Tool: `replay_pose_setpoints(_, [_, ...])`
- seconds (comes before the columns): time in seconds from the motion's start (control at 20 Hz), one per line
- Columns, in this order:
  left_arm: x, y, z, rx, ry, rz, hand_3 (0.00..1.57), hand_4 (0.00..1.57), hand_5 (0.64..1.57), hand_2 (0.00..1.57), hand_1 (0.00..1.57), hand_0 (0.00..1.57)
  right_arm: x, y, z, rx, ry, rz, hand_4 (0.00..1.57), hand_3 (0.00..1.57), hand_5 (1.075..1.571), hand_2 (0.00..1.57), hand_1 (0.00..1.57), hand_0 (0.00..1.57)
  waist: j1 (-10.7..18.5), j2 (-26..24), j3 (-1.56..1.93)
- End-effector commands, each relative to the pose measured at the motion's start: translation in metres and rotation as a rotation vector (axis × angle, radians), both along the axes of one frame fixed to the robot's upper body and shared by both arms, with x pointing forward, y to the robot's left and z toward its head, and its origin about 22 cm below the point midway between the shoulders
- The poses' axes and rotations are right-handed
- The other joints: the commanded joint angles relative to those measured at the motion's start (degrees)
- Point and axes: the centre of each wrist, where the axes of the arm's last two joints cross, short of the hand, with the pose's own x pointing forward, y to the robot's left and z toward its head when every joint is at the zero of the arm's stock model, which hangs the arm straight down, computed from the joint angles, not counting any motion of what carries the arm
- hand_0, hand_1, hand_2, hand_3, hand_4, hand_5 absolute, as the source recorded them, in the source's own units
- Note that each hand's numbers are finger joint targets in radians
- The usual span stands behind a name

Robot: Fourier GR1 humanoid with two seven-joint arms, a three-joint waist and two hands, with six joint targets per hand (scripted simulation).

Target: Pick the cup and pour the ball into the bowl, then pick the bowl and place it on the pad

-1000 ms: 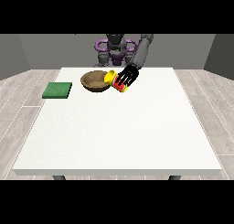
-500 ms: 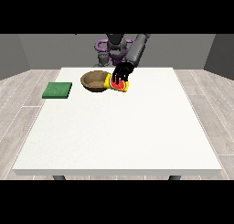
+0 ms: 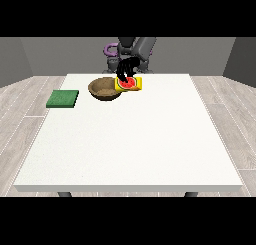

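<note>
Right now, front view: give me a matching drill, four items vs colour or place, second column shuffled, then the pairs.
Column one:
1. cup
2. bowl
3. pad
4. hand

Column two:
A. green, flat near the table's left edge
B. black, over the yellow thing
C. brown, between the pad and the cup
D. yellow with red showing, just right of the bowl

Pairs: 1-D, 2-C, 3-A, 4-B

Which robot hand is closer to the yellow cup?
The left: the hand at the view's right is on the yellow cup, beside the bowl. The other hand is not visible.
</note>
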Motion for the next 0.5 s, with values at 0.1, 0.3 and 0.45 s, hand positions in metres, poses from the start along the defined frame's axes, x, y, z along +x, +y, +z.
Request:
replay_pose_setpoints(0.1, [-0.007,-0.046,0.005,0.261,-0.073,-0.006,1.57,1.06,1.505,1.57,1.5,1.5,0.006,-0.005,-0.027,-0.002,0.046,-0.006,0.37,0.0,1.566,0.0,0.0,0.0,0.5,-2.0,-0.08])
replay_pose_setpoints(0.3, [-0.014,-0.061,0.008,0.284,-0.049,-0.024,1.57,1.05,1.511,1.57,1.5,1.5,0.014,-0.005,-0.01,0.015,0.03,-0.017,0.39,0.0,1.566,0.0,0.0,0.0,1.7,-1.5,-0.16])
replay_pose_setpoints(0.45, [-0.028,-0.046,-0.02,0.201,0.041,-0.038,1.57,1.07,1.505,1.57,1.5,1.5,-0.009,-0.019,-0.035,0.007,0.099,-0.03,0.38,0.0,1.565,0.0,0.0,0.0,2.8,-5.2,-0.17])
